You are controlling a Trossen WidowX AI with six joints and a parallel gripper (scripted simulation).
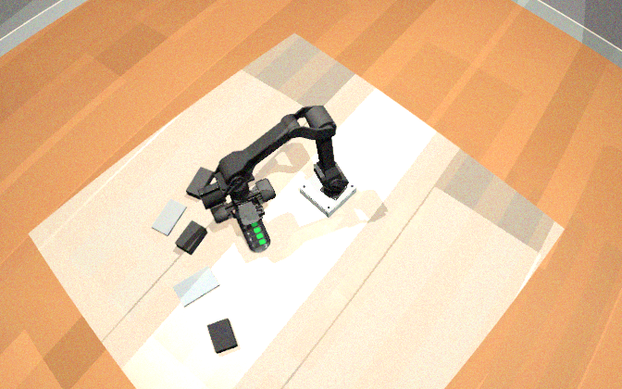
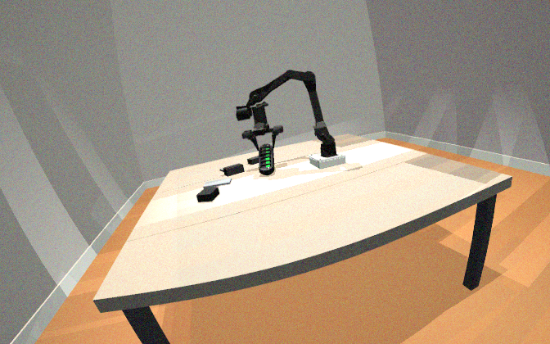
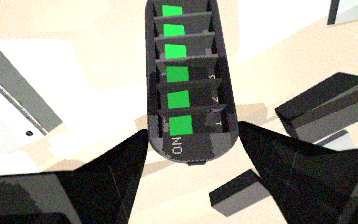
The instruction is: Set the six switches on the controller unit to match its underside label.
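The dark grey controller unit (image 1: 264, 245) (image 2: 267, 171) (image 3: 202, 147) is between the fingertips of my gripper (image 2: 266, 147) (image 3: 192, 130), which touch its two long sides near the end marked ON. My gripper is shut on it. In the exterior view the unit stands steeply tilted, its row of switches facing that camera and its lower end close to the bench. Whether that end touches the bench I cannot tell. In the wrist view six green rocker ends show in a row on the ON side, with numbers 1 to 3 readable opposite. The label on the underside is hidden.
Dark blocks (image 1: 191, 236) (image 2: 207, 194) (image 3: 330, 107) and pale flat plates (image 1: 168, 217) (image 1: 196, 285) (image 2: 222, 182) lie on the bench beside the unit. Another dark block (image 1: 222, 335) lies farther off. The arm's white base (image 1: 328, 205) (image 2: 328, 161) stands on the other side.
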